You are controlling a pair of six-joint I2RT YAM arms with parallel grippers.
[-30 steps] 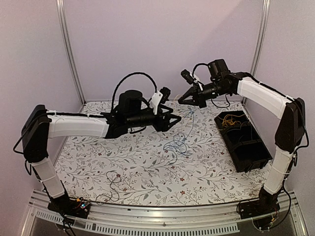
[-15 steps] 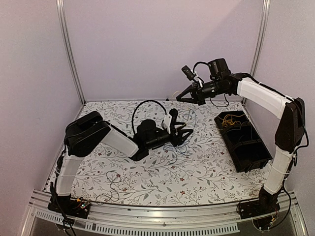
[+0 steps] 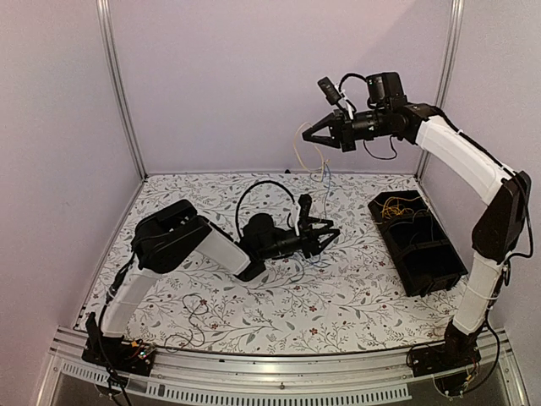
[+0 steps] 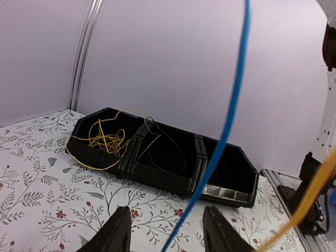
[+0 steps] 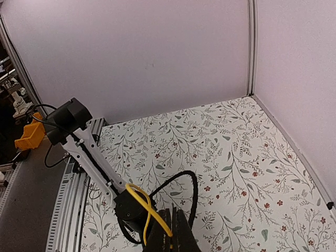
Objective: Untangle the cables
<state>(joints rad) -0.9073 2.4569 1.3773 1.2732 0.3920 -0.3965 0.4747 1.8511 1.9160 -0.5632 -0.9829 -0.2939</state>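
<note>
Cables (image 3: 324, 173) hanging from right gripper (image 3: 306, 134), pinched

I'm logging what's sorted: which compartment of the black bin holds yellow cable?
The far end compartment, leftmost in the left wrist view, with the yellow bundle. The middle compartment holds only a dark cable; the near compartment looks empty.

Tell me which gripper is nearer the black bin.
Left. The left gripper sits low over the table, just left of the black bin, facing it. The right gripper is raised high near the back wall, holding the cables.
</note>
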